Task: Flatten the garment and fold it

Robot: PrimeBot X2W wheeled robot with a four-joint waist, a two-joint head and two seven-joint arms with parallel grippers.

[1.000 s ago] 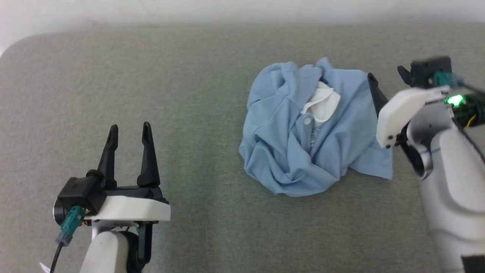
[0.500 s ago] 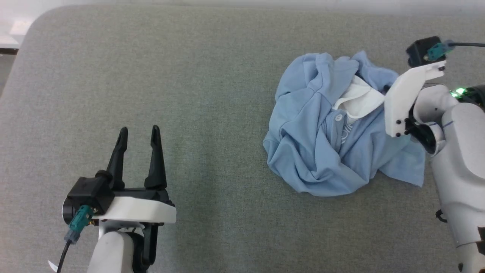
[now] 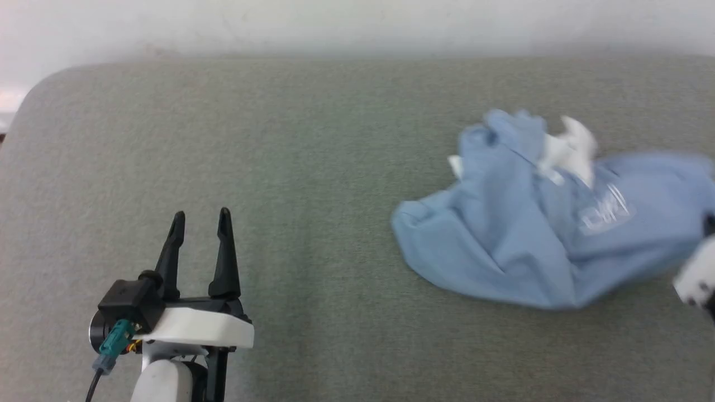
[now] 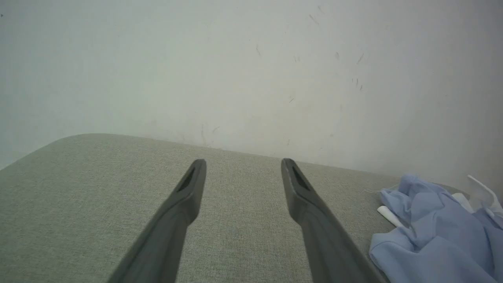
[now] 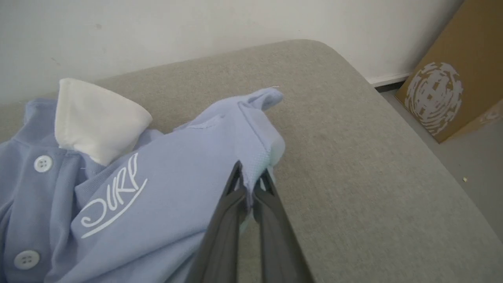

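Note:
The garment (image 3: 536,240), a light blue polo shirt with a white collar and white cursive logo, lies crumpled and stretched toward the right on the grey table. In the right wrist view my right gripper (image 5: 250,175) is shut on a fold of the garment (image 5: 169,184) near a sleeve, lifting that edge. Only a white piece of the right arm (image 3: 695,276) shows at the head view's right edge. My left gripper (image 3: 201,220) stands open at the lower left, far from the shirt, with nothing between its fingers. The left wrist view has the garment (image 4: 436,236) at its lower right.
The grey fabric table (image 3: 290,167) runs up to a pale wall (image 3: 335,22) at the back, with rounded corners. A brown cardboard box (image 5: 456,78) stands on the floor beyond the table's right end.
My right gripper has closed on the garment and pulled it rightward, stretching the heap out and showing the logo. The head camera has shifted. The left gripper stays open in place.

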